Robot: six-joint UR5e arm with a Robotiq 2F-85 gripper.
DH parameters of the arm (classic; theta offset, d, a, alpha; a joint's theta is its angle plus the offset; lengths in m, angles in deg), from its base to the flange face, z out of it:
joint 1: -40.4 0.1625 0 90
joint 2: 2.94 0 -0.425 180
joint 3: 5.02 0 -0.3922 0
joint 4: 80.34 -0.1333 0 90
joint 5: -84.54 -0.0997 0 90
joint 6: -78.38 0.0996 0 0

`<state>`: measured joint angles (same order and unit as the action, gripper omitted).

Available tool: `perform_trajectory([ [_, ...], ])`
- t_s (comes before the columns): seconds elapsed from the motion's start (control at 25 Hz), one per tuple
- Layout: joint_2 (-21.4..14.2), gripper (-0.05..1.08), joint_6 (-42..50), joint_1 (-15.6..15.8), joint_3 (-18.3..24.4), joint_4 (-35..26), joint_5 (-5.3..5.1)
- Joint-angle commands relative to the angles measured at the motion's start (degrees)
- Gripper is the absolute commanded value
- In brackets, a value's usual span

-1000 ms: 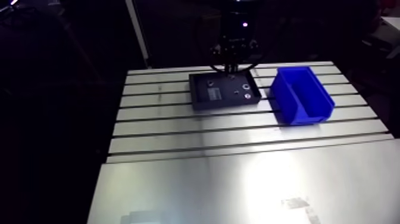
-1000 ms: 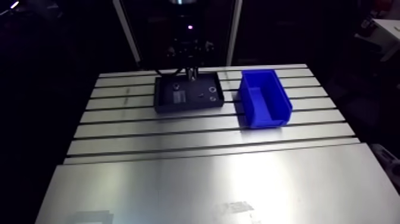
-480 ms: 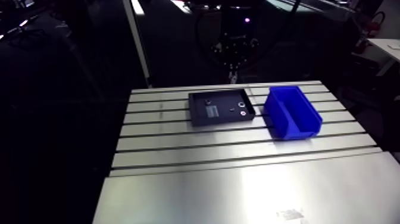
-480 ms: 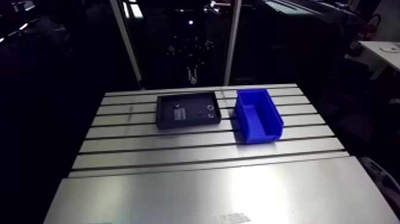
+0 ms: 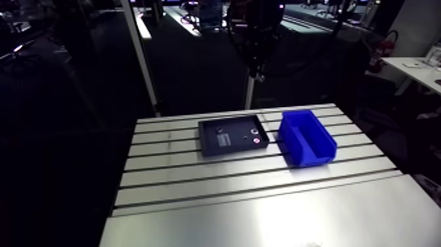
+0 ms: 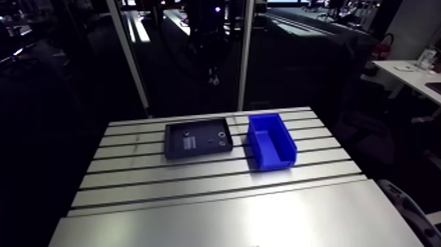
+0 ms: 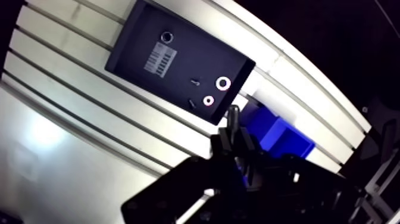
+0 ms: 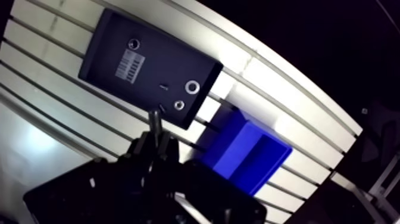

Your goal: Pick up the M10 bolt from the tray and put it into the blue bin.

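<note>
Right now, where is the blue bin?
In the arm view the blue bin sits on the slotted table, just right of the black tray with a narrow gap between them, near the table's far edge.

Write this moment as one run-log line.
tool: shut on bolt, high up | tray: holds two washers | bin: beside tray, empty
</note>
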<state>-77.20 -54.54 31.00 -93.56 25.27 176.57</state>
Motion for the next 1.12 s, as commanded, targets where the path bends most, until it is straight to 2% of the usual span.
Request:
perform_trajectory([
  [0.04, -2.42, 1.02, -22.71, -1.94, -0.36, -2.47, -0.49],
  [0.24, -3.47, 1.02, -41.08, -5.72, 0.17, -9.32, -1.55],
  [0.32, -3.74, 1.03, -47.24, -7.48, 0.61, -10.91, -2.78],
  [0.36, -3.91, 1.04, -49.96, -8.36, 0.61, -11.35, -3.30],
  [0.6, -4.09, 1.07, -60.69, -12.14, 0.17, -11.08, -4.45],
  [0.68, -4.09, 1.07, -63.33, -13.37, 0.08, -10.99, -4.36],
  [0.88, -4.00, 1.07, -67.37, -15.92, -0.09, -10.47, -3.30],
  [1.0, -4.00, 1.07, -70.27, -17.24, -0.80, -10.38, -1.98],
  [1.12, -3.82, 1.07, -71.68, -18.38, -1.32, -8.88, -1.55],
])
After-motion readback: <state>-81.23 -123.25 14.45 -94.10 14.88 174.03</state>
